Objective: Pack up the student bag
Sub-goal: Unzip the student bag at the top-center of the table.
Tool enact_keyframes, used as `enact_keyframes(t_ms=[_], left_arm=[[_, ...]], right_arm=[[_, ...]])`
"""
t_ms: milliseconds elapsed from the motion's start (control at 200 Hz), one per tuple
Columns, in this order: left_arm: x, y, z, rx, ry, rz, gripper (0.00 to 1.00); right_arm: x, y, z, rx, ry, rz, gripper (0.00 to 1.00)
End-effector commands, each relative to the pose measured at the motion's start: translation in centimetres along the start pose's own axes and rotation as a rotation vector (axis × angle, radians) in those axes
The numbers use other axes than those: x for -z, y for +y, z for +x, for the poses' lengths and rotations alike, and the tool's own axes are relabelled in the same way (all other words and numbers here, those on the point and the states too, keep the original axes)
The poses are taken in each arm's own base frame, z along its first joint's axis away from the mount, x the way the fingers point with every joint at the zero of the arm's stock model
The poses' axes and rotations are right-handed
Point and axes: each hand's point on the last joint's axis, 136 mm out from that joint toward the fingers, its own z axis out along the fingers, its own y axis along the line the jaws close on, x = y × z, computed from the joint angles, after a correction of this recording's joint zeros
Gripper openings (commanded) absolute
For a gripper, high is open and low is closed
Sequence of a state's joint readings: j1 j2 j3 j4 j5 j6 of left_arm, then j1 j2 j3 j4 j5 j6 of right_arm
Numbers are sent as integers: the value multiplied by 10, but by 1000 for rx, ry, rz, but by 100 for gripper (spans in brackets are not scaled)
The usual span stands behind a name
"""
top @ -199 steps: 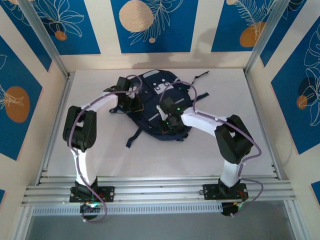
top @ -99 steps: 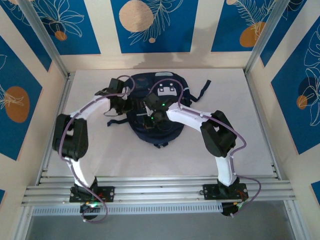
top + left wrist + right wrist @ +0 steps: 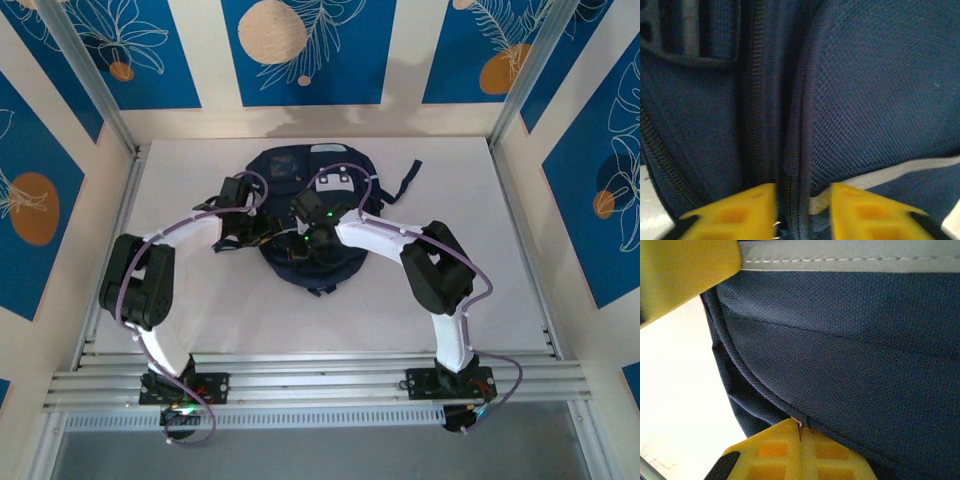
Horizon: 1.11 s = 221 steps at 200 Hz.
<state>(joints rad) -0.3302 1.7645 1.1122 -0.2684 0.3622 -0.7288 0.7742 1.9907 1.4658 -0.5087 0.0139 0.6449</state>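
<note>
The student bag (image 3: 298,166), dark navy with a white patch (image 3: 335,180), lies flat at the middle back of the table. My left gripper (image 3: 264,228) is at its left side. In the left wrist view its yellow fingers (image 3: 735,215) stand either side of a raised fold of fabric with a zipper (image 3: 790,150), pressed on it; the left gripper (image 3: 804,194) is closing on that fold. My right gripper (image 3: 316,240) is over the bag's near middle. Up close, the right gripper (image 3: 801,428) is shut, pinching a thin bit at the bag's seam edge (image 3: 765,395).
Light grey trim (image 3: 850,262) runs along the bag, with a yellow finger (image 3: 685,270) of the other gripper close beside it. Black straps (image 3: 405,180) trail to the bag's right. Metal frame posts (image 3: 120,135) and rails (image 3: 320,380) border the white table (image 3: 480,260).
The bag has turned, with the right gripper on it. My left gripper opened, moved in to the bag's side and is closing on a fold.
</note>
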Motion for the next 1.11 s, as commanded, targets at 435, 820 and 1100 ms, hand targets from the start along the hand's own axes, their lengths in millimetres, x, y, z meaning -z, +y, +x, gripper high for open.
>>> enact_keyframes(t_ms=[435, 820, 1100], left_arm=[[-13, 31, -7, -27, 9, -51, 0], [-6, 37, -3, -69, 46, -84, 0], [-1, 45, -10, -64, 36, -104, 0]], right_arm=[[59, -117, 46, 186, 174, 483, 0], [103, -205, 1, 244, 84, 531, 0], [93, -203, -24, 409, 23, 470, 0]])
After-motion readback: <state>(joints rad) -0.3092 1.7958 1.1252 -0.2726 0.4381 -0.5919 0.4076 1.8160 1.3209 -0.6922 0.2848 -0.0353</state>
